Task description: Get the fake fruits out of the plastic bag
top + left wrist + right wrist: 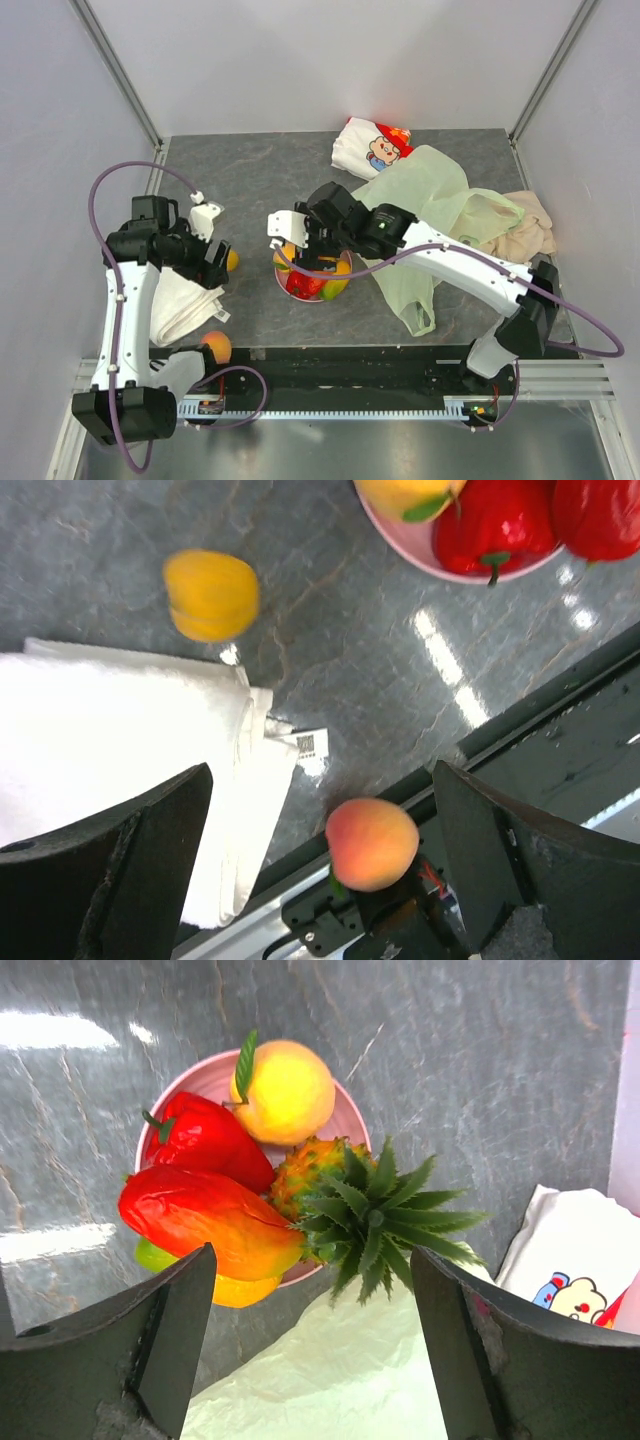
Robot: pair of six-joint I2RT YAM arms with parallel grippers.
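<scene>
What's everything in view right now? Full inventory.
plate: 1, pink, centre
pineapple: 1, orange, green crown, on plate
red pepper: 1, red, on plate
mango: 2, one red-yellow, one yellow-green, on plate
yellow fruit: 1, yellow, leafed, on plate
orange fruit: 1, orange, left of plate
peach: 1, orange-pink, front edge, left
white cloth: 1, white, left side
plastic bag: 1, pale green, right of plate
cartoon pouch: 1, white-red, back
beige cloth: 1, beige, far right
left pincer: 1, black, open, empty
right pincer: 1, black, open, over plate

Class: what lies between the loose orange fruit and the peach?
Between the orange fruit and the peach lies a corner of the white cloth with its printed tag, seen in the left wrist view.
</scene>
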